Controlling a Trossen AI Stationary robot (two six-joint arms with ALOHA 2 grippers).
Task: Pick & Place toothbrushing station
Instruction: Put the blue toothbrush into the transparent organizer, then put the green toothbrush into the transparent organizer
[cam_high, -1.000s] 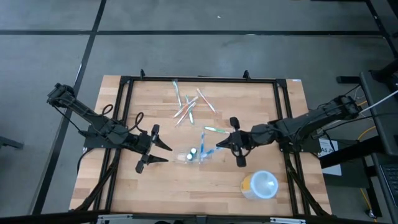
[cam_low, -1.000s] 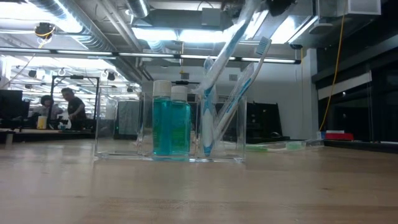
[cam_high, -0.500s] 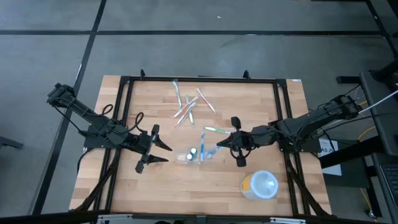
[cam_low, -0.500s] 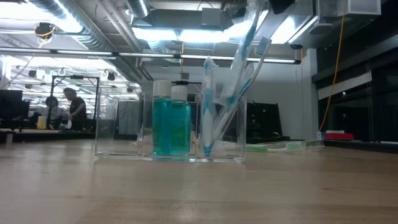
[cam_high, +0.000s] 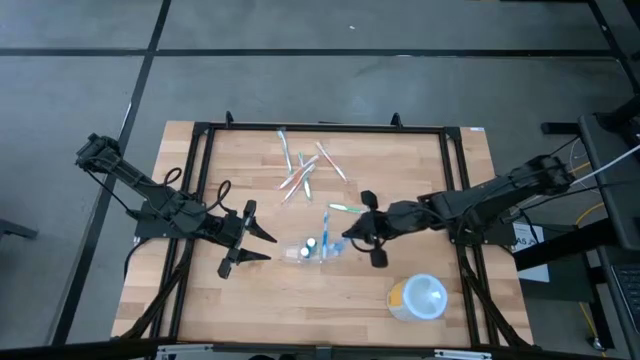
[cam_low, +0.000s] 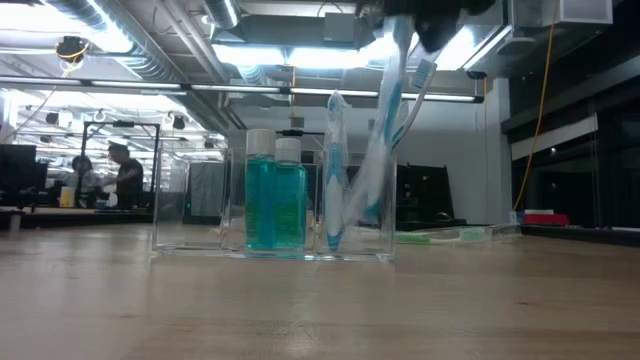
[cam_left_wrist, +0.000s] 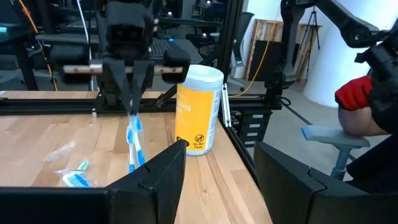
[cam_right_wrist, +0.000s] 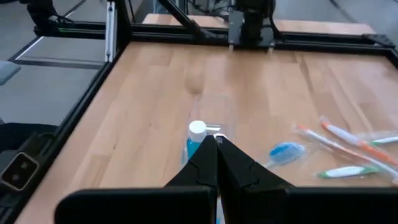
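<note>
Clear toothbrushing station (cam_high: 312, 250) at mid surface (cam_high: 260, 300), holding teal bottles (cam_low: 275, 205) and brushes. Right tool (cam_high: 352, 236) pinched shut on a blue toothbrush (cam_low: 385, 120) angled into it; left tool (cam_high: 262, 244) partly open, empty, nearby. Risk: slanted brush snagging the rim, tipping the holder. Yellow container (cam_left_wrist: 198, 109) label unreadable.

Bright ceiling strip lights (cam_low: 290, 50) glare; gripper perhaps motion-blurred in left wrist view.
</note>
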